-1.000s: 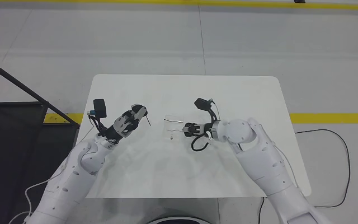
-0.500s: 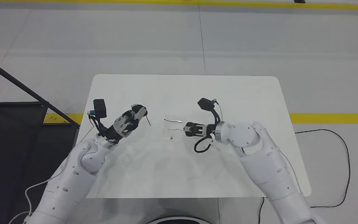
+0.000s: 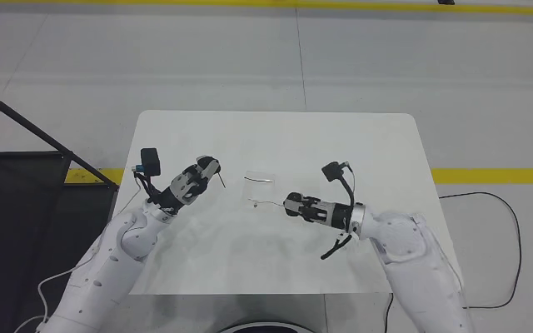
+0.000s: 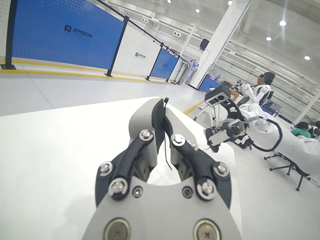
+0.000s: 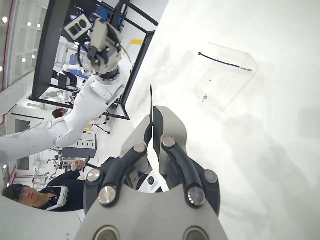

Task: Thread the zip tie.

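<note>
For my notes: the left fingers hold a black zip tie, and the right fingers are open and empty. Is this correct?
Not quite. The right fingers are shut on a second tie, as the right wrist view shows. The left fingers do hold a black zip tie.

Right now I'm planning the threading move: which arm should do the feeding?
Probably right. The right gripper pinches a black strip with its free tip out roughly toward the left gripper, which clamps a zip tie head-up.
</note>
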### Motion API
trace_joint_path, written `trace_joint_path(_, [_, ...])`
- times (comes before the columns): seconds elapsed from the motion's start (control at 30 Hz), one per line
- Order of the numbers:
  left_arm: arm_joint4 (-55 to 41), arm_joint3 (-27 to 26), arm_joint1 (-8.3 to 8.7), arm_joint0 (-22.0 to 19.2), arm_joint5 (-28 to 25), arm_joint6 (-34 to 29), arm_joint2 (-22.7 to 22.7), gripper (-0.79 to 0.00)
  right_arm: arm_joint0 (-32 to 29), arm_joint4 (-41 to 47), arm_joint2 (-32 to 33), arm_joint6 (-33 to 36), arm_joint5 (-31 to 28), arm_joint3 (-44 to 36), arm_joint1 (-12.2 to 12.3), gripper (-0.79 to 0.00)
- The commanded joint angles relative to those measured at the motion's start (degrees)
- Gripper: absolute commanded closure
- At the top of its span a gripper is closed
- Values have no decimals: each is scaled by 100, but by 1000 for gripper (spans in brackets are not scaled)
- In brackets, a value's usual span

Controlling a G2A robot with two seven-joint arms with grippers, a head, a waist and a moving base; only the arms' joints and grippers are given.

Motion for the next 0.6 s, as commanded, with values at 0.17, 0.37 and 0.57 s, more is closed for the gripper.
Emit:
trace_joint_path(0.17, [622, -78, -91, 116, 346, 544, 75, 0, -566, -211, 193, -525, -563, -650, 70, 0])
trace_joint_path(0.37, [2109, -111, -203, 231, 1238, 1666, 299, 0, -810, -602, 108, -897, -697, -1113, 92, 0])
trace_joint_path(0.57, [2109, -111, -203, 231, 1238, 1666, 299, 0, -789, -766, 54, -870, -617, -1254, 109, 0])
